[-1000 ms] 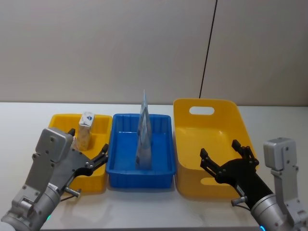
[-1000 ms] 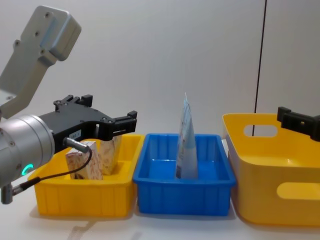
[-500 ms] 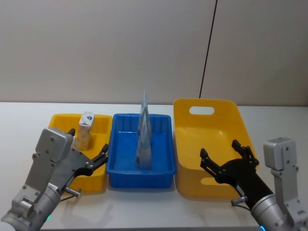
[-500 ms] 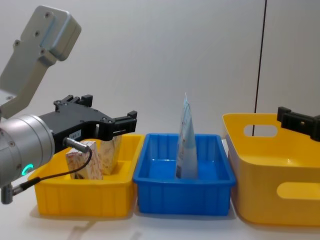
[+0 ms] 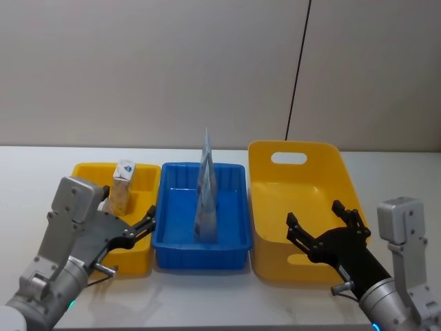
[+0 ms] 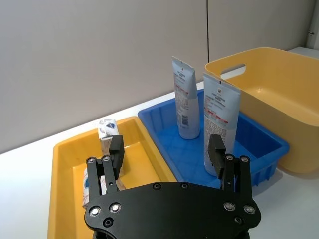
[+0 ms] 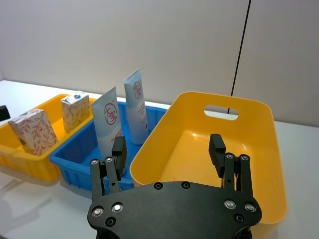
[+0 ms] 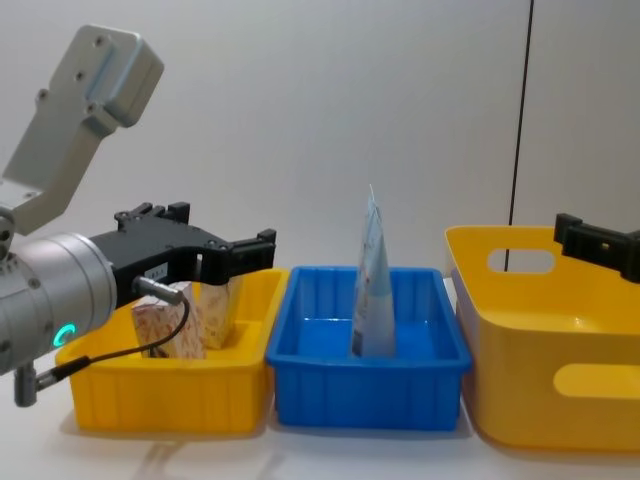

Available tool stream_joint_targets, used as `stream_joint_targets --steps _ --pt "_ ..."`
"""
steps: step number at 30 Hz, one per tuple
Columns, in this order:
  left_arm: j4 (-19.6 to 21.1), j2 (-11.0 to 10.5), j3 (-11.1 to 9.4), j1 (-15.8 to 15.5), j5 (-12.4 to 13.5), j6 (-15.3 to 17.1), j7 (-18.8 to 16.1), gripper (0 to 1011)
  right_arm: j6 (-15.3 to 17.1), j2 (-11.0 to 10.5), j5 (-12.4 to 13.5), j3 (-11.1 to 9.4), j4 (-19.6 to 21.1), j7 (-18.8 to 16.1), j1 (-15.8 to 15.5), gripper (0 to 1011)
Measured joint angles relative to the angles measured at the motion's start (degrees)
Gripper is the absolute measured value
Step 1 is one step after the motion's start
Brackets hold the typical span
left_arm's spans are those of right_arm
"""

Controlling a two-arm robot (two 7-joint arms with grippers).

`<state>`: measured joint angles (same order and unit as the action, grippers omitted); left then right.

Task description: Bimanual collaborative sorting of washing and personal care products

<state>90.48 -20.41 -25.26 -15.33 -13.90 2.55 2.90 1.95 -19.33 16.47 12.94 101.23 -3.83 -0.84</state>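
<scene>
The white table point(image 8: 300, 455) bears a row — yellow tray point(image 8: 160, 402), blue tray point(image 8: 365, 397), handled yellow bin point(image 8: 520, 395).

Plain grey wall point(image 5: 138, 69), white tabletop point(image 5: 207, 293)

Two tapering tubes stand upright on their caps inside the blue tray point(image 7: 83, 145), one behind the other along its middle. The white tube with a red round logo point(image 7: 110, 127) is at the tray's near end, and the pale blue tube point(image 7: 135, 105) is just behind it, toward the tray's far end. Left of the blue tray, in the yellow tray point(image 7: 22, 160) that sits against it, the white box with a red floral print point(image 7: 33, 131) stands upright at the near end, and the beige carton point(image 7: 75, 111) with a folded top stands farther back, apart from the box.
</scene>
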Motion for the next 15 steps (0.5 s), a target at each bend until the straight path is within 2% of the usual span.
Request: stream_joint_targets --steps 15 --pt "-3.1 2.3 2.4 -1.4 -3.0 2.7 0.6 1001 0.0 0.0 0.0 0.0 0.0 0.0 0.0 1000"
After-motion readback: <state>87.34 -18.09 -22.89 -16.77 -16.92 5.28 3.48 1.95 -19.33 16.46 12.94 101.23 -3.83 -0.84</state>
